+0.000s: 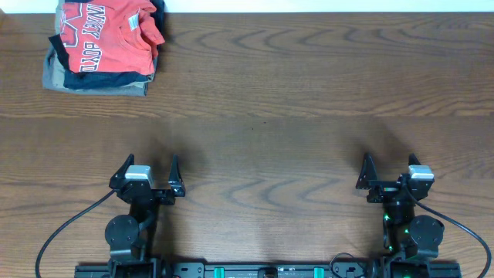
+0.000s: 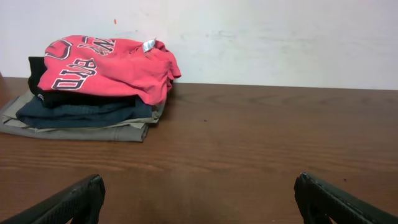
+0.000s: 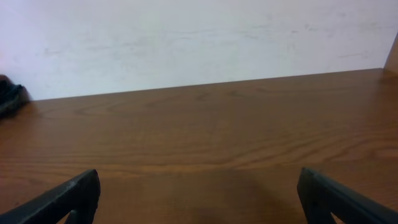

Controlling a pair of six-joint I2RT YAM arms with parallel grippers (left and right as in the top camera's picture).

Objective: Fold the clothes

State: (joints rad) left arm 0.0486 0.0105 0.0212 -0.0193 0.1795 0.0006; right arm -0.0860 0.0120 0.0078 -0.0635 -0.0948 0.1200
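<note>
The orange-red T-shirt (image 1: 104, 35) with white block lettering lies folded on top of a stack of folded garments at the table's far left corner. It also shows in the left wrist view (image 2: 102, 62), its neck label facing up. My left gripper (image 1: 149, 171) (image 2: 198, 196) is open and empty near the front edge, well short of the stack. My right gripper (image 1: 390, 168) (image 3: 199, 193) is open and empty at the front right, over bare wood.
Under the T-shirt lie black, navy and khaki folded garments (image 2: 81, 118). The wooden table (image 1: 309, 85) runs back to a white wall (image 3: 186, 37). A dark edge of the stack (image 3: 9, 96) shows at the far left of the right wrist view.
</note>
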